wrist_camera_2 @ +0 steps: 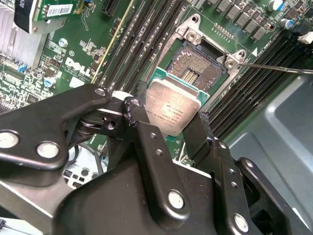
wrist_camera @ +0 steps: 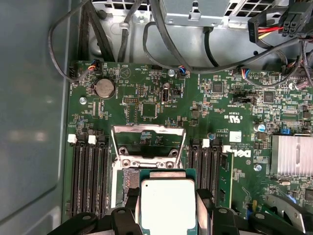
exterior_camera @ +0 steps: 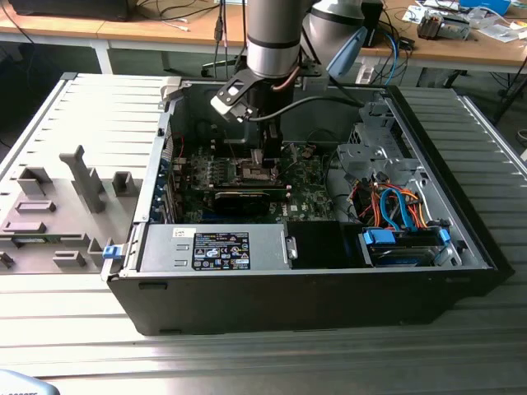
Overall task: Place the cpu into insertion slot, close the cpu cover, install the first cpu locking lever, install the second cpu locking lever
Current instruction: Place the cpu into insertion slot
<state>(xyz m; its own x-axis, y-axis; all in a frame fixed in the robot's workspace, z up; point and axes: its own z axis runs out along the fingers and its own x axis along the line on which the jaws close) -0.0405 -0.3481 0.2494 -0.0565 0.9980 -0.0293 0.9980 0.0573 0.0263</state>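
Open computer case [exterior_camera: 313,296] on a ribbed desk [exterior_camera: 247,362].
Green motherboard [exterior_camera: 311,188] at centre, labelled power supply [exterior_camera: 216,248] below it, orange and blue cables [exterior_camera: 394,206] at the exterior view's right, grey fixtures [exterior_camera: 82,177] at its left.
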